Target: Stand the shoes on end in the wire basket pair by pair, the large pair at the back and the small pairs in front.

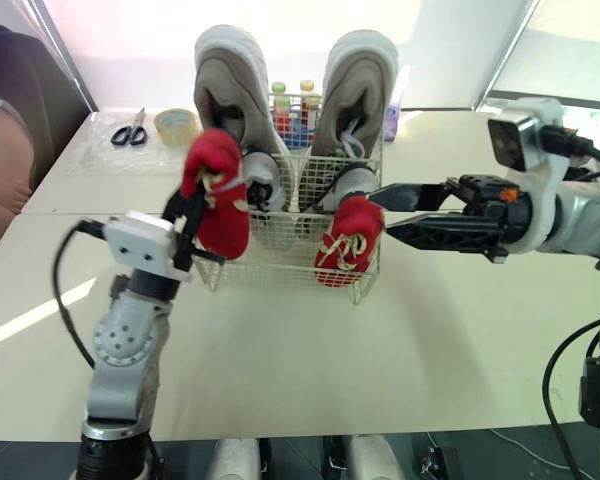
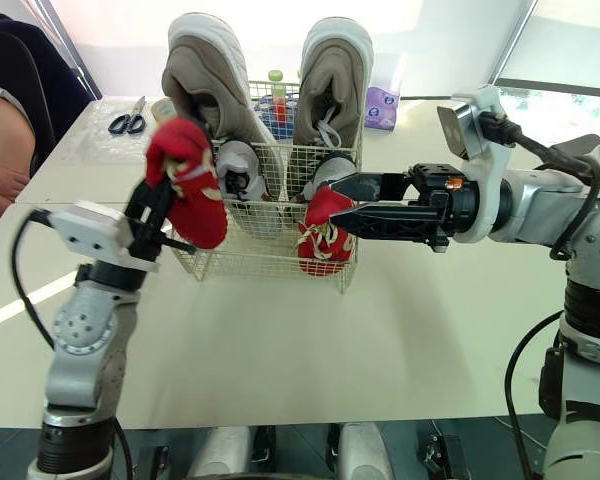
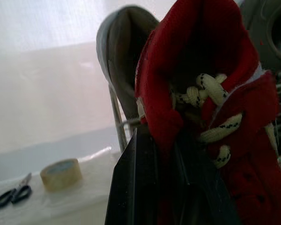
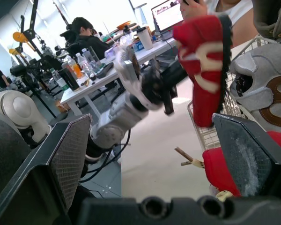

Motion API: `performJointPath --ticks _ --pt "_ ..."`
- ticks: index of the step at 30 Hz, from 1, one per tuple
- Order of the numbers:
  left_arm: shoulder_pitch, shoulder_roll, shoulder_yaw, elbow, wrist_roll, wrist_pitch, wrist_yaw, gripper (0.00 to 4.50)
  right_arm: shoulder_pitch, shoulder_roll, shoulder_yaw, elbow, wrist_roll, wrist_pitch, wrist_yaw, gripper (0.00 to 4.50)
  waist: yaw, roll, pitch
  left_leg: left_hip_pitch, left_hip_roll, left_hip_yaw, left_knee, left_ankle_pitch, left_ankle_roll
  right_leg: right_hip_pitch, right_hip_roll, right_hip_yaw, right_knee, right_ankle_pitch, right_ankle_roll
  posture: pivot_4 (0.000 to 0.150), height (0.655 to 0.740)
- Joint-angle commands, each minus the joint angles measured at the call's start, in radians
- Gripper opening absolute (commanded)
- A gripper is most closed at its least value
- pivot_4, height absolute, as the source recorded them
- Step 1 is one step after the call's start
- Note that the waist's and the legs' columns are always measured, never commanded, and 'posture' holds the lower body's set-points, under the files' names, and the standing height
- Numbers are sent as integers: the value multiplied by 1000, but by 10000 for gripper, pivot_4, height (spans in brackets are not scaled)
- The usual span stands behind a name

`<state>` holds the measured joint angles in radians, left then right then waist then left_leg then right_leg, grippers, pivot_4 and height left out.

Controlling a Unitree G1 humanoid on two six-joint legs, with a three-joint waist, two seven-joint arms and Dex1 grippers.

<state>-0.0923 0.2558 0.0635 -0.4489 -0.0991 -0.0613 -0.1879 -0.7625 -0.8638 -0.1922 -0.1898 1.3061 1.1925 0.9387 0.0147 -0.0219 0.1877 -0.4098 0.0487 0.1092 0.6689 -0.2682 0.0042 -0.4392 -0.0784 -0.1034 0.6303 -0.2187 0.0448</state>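
**second red shoe poised at the wire basket's front left corner**

the left gripper point(image 1: 190, 215) is pinching the red shoe point(image 1: 218, 195) near its laces and holds it roughly upright over the front left corner of the wire basket point(image 1: 285, 245). held on end like this, it can probably go straight down into the front row. its mate, the other red shoe point(image 1: 348, 245), already stands on end in the basket's front right corner. the right gripper point(image 1: 385, 210) hangs spread just beside that shoe, at the basket's right side, seemingly ready to steady it. whether it touches the shoe i cannot tell.

the large grey sneakers point(image 1: 230, 90) stand at the back of the basket with a small grey pair point(image 1: 265, 180) just in front of them, so the front left looks like the one open slot. that slot is tight, bounded by the basket's front rim, its left wall and the grey shoe behind.

in front of the basket the tabletop point(image 1: 330, 350) is bare, so both arms have room to back away. scissors point(image 1: 130, 130) and a tape roll point(image 1: 175, 122) lie well behind the basket's left side.
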Motion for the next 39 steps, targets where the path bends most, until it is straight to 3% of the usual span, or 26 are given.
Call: performJointPath --ticks 1,10,13,16,25,29,33,34,36,39 --pt "29 -13 -32 58 64 -93 3 766 -20 2 -15 -5 -3 -14 17 45000 1 0 0 0 0 0 0 0 0 0 0 0 0 0 0 1500 7400" --pt "90 -24 -1 21 -1 -44 -14 766 4 -3 -27 -8 -17 -16 30 45000 0 0 0 0 1 0 0 0 0 0 -2 0 0 0 0 1500 7400" --pt "118 -17 9 -66 -94 53 -34 12236 18 3 -25 -13 -28 -25 33 45000 -1 0 0 0 1 0 0 0 0 0 -2 0 0 0 0 1500 7400" --pt "146 14 24 -165 -144 152 -48 26863 27 5 -23 -10 -39 -34 40 45000 0 0 0 0 1 0 0 0 0 0 -2 -1 0 0 0 1500 7400" --pt "278 138 195 -424 -463 462 -67 26863 71 11 -18 -13 -86 -66 72 45000 -2 1 0 0 1 -1 0 0 0 0 -1 -1 0 0 0 1500 7400" --pt "315 189 340 -471 -739 573 6 26863 90 -1 -35 0 -105 -78 82 45000 -2 1 0 0 1 -1 0 0 0 0 -1 -1 0 0 0 1500 7400" --pt "412 362 554 -411 -1241 655 65 26863 125 -38 -60 17 -138 -89 99 45000 -2 1 0 0 1 -3 0 0 0 0 -1 0 0 -1 0 1500 7400" --pt "443 395 612 -386 -1290 663 44 26863 141 -52 -64 12 -145 -90 104 45000 -3 1 0 0 1 -3 0 0 0 0 -1 0 0 -1 0 1500 7400" --pt "525 468 699 -337 -1277 702 -36 26863 181 -76 -79 5 -162 -95 111 45000 -3 2 1 0 0 -2 0 0 0 0 -2 0 -1 -1 0 1500 7400" --pt "621 554 753 -258 -1156 741 -156 26863 267 -116 -119 7 -186 -108 130 45000 -2 2 1 0 0 -2 -1 0 -1 0 0 -1 -2 -3 -3 1500 7400"
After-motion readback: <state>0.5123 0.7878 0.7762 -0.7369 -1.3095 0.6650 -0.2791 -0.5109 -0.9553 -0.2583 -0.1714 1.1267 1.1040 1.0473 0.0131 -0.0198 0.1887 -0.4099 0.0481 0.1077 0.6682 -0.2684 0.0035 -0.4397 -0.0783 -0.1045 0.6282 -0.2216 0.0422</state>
